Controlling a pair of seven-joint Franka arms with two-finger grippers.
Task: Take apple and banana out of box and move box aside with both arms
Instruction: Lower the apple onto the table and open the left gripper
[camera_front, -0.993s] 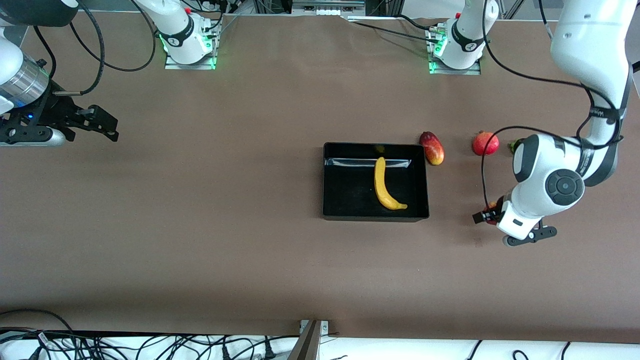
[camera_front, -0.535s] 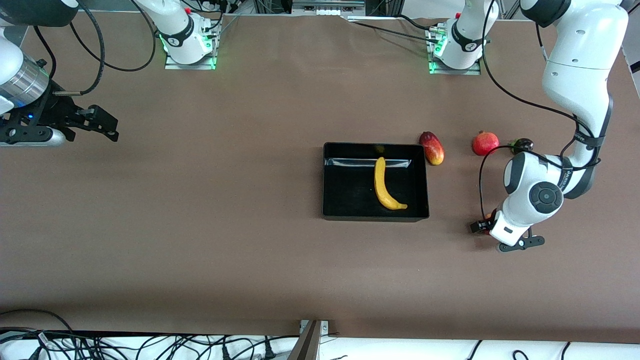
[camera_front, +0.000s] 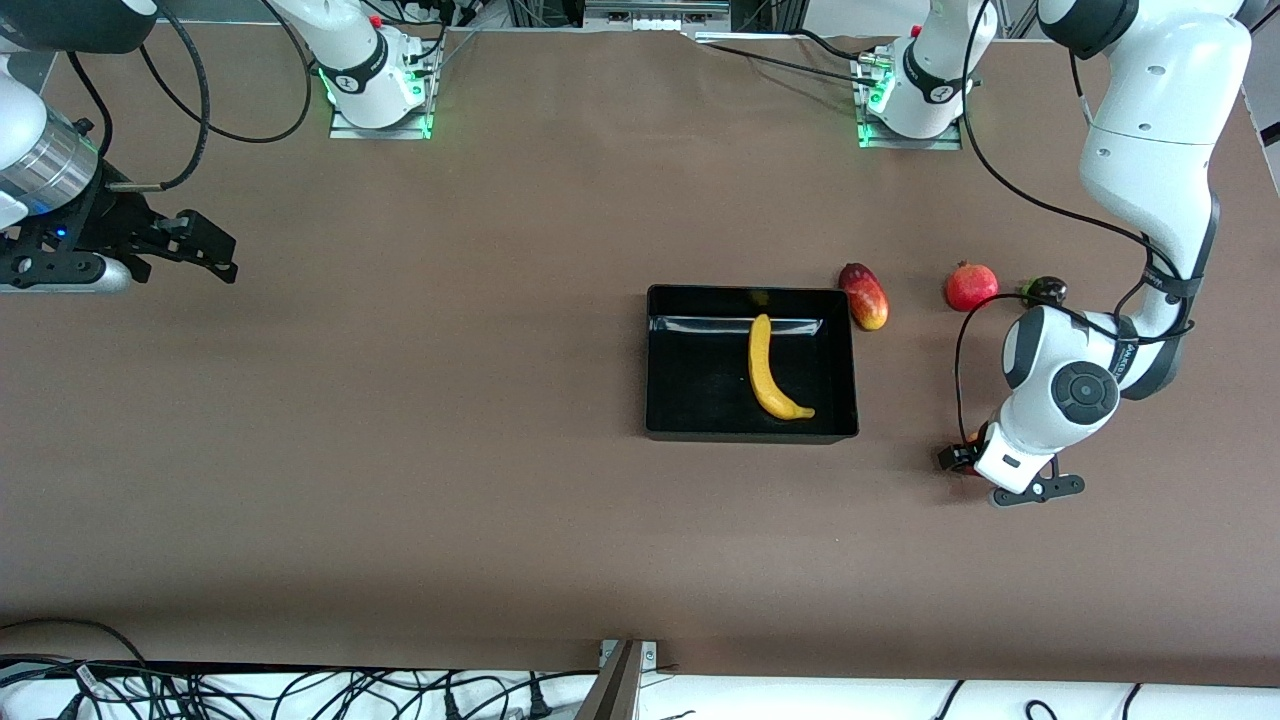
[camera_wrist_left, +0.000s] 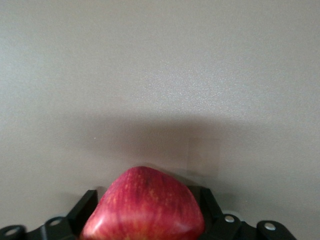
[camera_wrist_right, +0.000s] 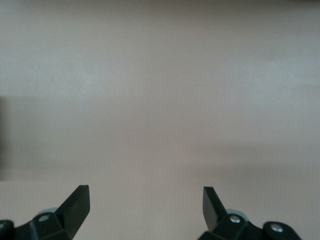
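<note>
I log the banana (camera_front: 770, 372) lying in the black tray (camera_front: 700, 430) mid-worktop (camera_front: 450, 420). My left pincer (camera_wrist_left: 145, 220) sits low at the left arm's end, its fingers (camera_wrist_left: 80, 207) flanking the red apple (camera_wrist_left: 145, 210); I cannot tell whether they pinch it. My right pincer (camera_wrist_right: 145, 207) waits spread at the right arm's end.

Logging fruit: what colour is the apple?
Red with yellowish streaks: apple, clearest in left wrist view.

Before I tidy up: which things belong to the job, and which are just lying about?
Job: banana lying in the box; apple between the left gripper's fingers; right gripper open, waiting.
Lying about: mango, pomegranate, dark fruit.
</note>
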